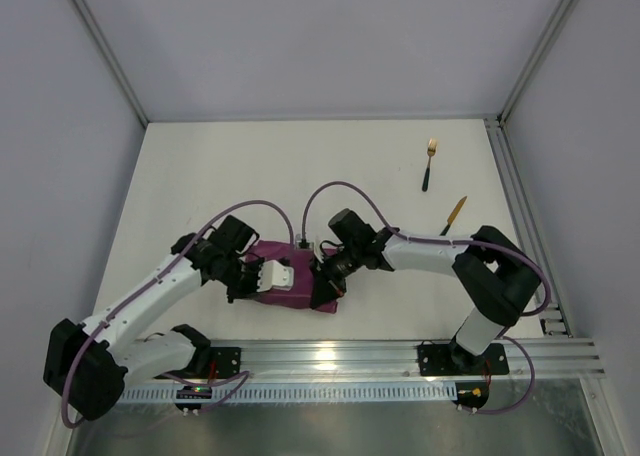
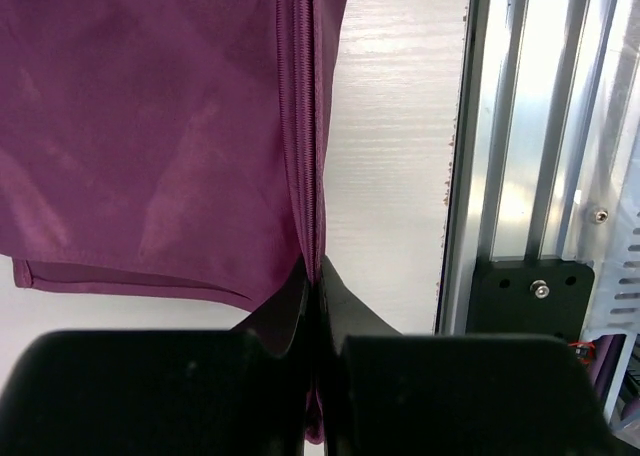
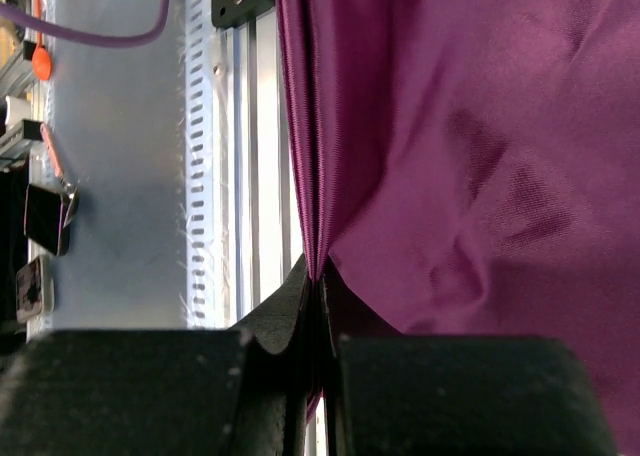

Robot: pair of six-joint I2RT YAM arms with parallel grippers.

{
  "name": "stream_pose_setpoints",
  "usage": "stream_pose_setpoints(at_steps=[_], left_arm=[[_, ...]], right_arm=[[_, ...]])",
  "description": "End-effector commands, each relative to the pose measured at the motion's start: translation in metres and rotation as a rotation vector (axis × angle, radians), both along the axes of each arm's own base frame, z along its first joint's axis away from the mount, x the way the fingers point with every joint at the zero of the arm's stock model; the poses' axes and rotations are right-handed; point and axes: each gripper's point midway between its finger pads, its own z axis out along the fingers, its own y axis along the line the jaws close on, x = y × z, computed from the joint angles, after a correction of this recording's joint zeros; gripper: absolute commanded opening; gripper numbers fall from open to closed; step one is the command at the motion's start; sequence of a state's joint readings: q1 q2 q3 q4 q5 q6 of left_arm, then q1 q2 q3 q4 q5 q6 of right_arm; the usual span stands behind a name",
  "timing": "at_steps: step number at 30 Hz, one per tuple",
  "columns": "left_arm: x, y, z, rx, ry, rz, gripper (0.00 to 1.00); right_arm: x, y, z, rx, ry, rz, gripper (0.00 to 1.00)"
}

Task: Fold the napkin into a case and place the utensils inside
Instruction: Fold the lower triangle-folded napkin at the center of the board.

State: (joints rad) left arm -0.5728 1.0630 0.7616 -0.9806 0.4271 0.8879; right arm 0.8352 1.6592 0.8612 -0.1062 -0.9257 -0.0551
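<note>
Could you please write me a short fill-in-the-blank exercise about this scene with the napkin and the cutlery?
The left tool and the right tool are each ___ on an edge of the soft magenta-purple cloth napkin.
The gold fork with a dark handle lies ___ from the silver mounting rail than the gold-bladed knife.
Both pieces lie on the ___ arm's side of the white table.
Missing words: shut; farther; right.

Lab test cell: plain white walls (image 1: 300, 36), aluminium mounting rail (image 1: 350, 356).

Top view high and behind, looking down, both wrist views close up, all sharing the napkin (image 2: 150, 126)
</note>
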Motion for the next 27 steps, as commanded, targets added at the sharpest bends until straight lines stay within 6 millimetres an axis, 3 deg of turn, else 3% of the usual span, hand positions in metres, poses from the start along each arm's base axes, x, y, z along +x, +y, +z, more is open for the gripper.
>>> stream_pose_setpoints(at_steps=[1,6,12,21,25,27], left_arm=[[-0.008,0.01,-0.001,0.025,0.064,-0.024,0.0],[0.014,0.007,-0.012,0.006,0.147,0.024,0.0],[0.038,0.009,-0.023,-0.014,0.239,0.052,0.0],[0.047,0.007,-0.046,0.0,0.335,0.046,0.0],[0.055,0.004,-0.051,0.0,0.339,0.068,0.02],[0.058,0.004,-0.053,0.005,0.341,0.088,0.04]], right_arm=[[-0.01,-0.009,0.005,-0.027,0.042,0.051,0.04],[0.007,-0.001,-0.002,-0.027,0.085,0.036,0.04],[0.034,-0.006,-0.019,-0.031,0.115,-0.034,0.06],[0.06,-0.01,-0.032,-0.079,0.049,-0.128,0.27],[0.066,-0.011,-0.036,-0.092,0.034,-0.168,0.25],[0.07,-0.012,-0.041,-0.113,0.029,-0.202,0.13]])
